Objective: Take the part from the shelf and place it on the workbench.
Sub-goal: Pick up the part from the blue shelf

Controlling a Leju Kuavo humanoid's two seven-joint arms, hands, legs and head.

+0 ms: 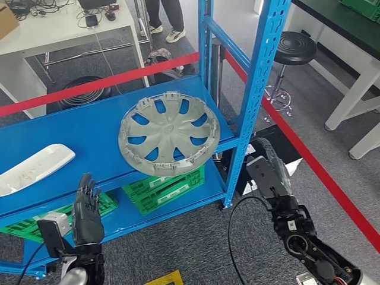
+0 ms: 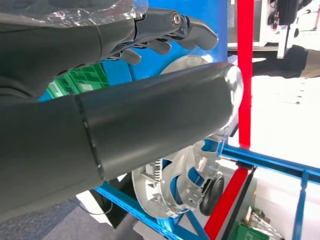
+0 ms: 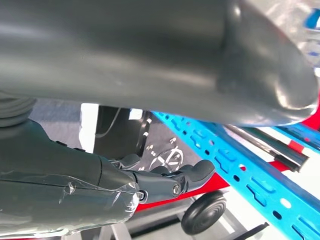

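Note:
A silver-grey wheel cover (image 1: 168,133) lies flat on the blue shelf board (image 1: 67,139), hanging a little over its front edge; the left wrist view shows its ribbed underside (image 2: 177,182). My left hand (image 1: 86,209) is raised below and to the left of it, in front of the shelf, fingers straight and apart, holding nothing; its fingers (image 2: 166,30) and thumb (image 2: 151,120) stretch out in the left wrist view. My right hand (image 1: 269,169) hangs right of the blue upright (image 1: 255,83), apart from the cover, with extended fingers (image 3: 166,182) and nothing in it.
A white flat part (image 1: 31,166) lies at the shelf's left. Green crates (image 1: 165,187) sit on the lower board. Red tape (image 1: 313,163) runs across behind and to the right. A black stool (image 1: 293,50), white tables (image 1: 354,65) and a standing person's shoes (image 1: 163,32) are beyond.

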